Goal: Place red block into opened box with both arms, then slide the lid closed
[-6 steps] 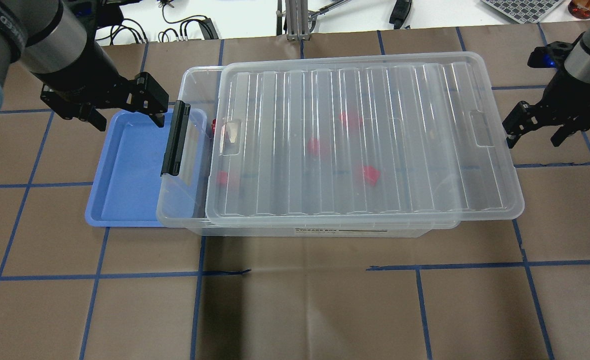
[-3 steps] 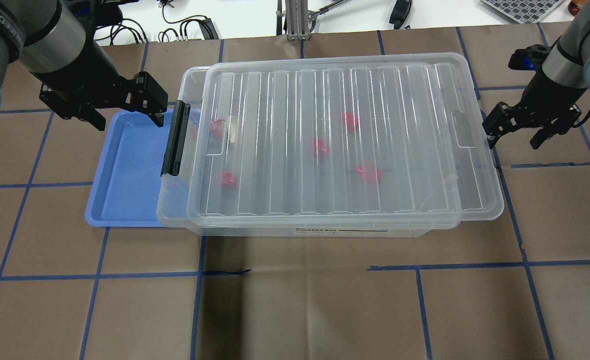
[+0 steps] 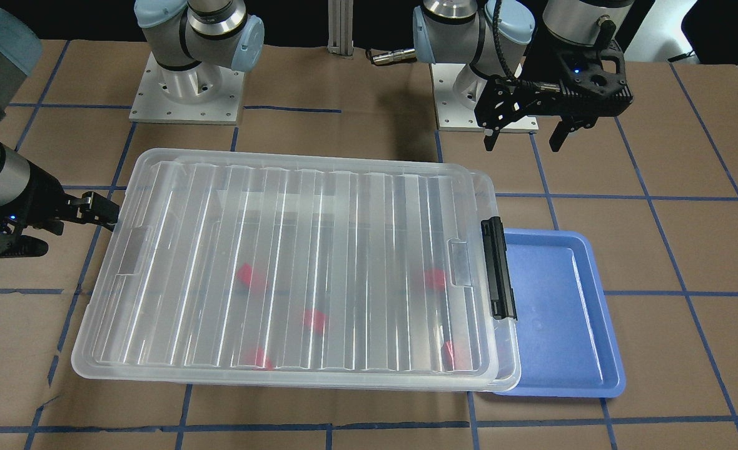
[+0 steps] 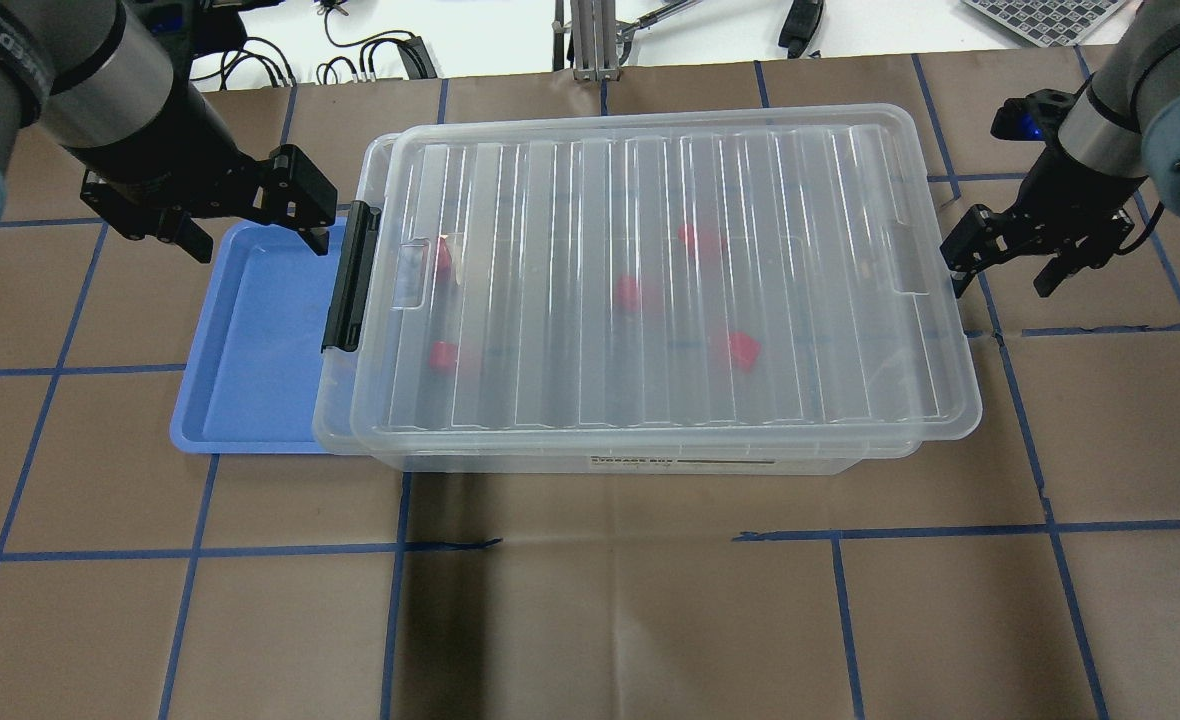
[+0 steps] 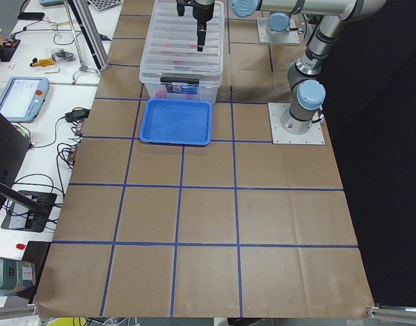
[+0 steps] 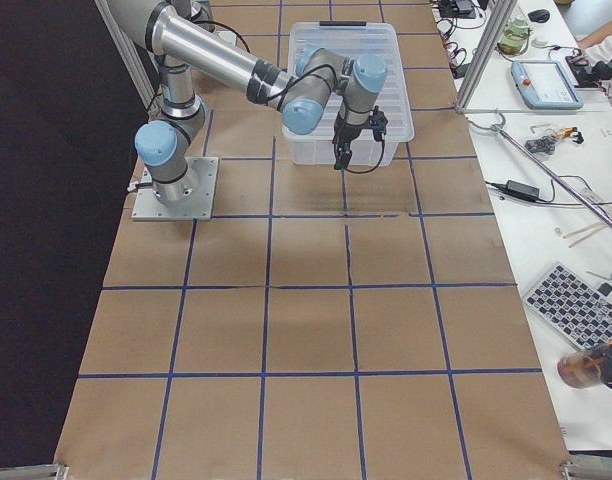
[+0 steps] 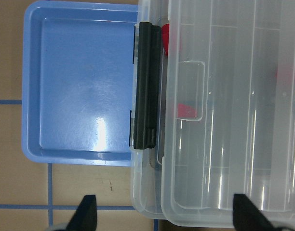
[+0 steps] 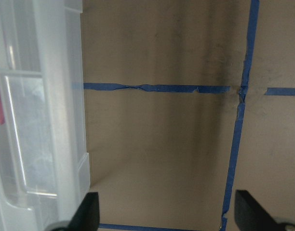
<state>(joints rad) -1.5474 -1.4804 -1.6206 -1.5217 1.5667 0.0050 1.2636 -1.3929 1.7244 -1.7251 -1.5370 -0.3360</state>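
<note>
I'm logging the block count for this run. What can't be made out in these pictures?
Red blocks: smeared by the ribbed lid in overhead and front views; exact count and shapes uncertain.
Label on the box: too small to read, overhead view.
Right gripper: whether a finger touches the lid's edge is unclear overhead; its wrist view shows the fingertips only at the bottom edge.

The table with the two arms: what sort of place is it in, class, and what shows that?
Probably a robotics lab: the left arm and right arm are bolted to a paper-covered table gridded with blue tape, and a side bench holds cables and a control tablet.
</note>
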